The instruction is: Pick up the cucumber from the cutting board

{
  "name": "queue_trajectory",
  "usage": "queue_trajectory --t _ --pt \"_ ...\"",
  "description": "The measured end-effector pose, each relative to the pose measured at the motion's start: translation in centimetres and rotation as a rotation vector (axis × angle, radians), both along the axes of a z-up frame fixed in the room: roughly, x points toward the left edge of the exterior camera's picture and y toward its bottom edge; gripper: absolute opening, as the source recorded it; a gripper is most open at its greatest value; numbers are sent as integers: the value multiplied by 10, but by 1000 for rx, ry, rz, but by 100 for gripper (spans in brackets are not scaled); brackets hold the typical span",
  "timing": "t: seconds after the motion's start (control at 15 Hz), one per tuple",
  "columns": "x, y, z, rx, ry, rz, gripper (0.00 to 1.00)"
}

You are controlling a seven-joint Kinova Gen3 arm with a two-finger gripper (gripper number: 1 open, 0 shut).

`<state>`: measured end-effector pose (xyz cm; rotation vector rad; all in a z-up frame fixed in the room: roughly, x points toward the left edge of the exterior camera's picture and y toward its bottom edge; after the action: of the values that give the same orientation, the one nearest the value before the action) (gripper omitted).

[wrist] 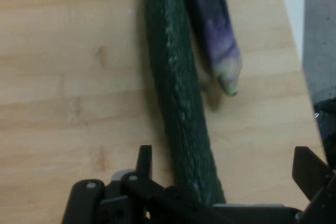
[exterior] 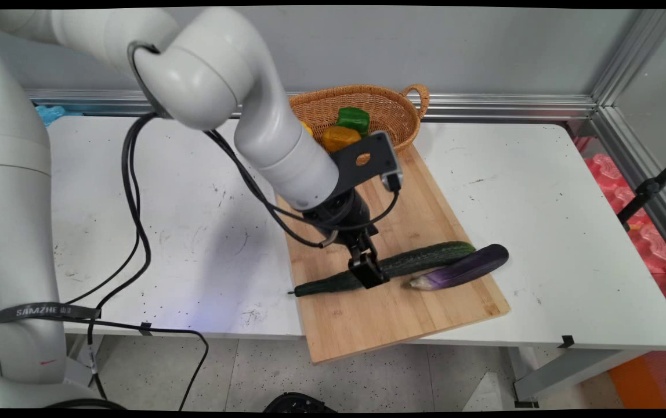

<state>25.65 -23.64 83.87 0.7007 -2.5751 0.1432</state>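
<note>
A long dark green cucumber [exterior: 420, 260] [wrist: 178, 87] lies across a wooden cutting board [exterior: 397, 325] [wrist: 63, 77]. My gripper [exterior: 368, 273] [wrist: 224, 156] is down over its left part, open, with one finger on each side of the cucumber. In the hand view the cucumber sits close to the left finger [wrist: 144, 160], with a gap to the right finger [wrist: 310, 170]. A purple eggplant [exterior: 466, 267] [wrist: 210, 30] lies just beside the cucumber, at the board's right edge.
A wicker basket [exterior: 391, 104] stands at the back end of the board, holding a green pepper [exterior: 353, 119] and an orange-yellow one [exterior: 340, 138]. The board overhangs the table's near edge [exterior: 484, 339]. Black cables [exterior: 136, 232] hang from the arm at the left.
</note>
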Motion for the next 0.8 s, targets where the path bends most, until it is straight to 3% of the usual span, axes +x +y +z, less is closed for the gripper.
queue_trajectory --t 0.8 --pt "9 -3 -48 33 -24 48 100"
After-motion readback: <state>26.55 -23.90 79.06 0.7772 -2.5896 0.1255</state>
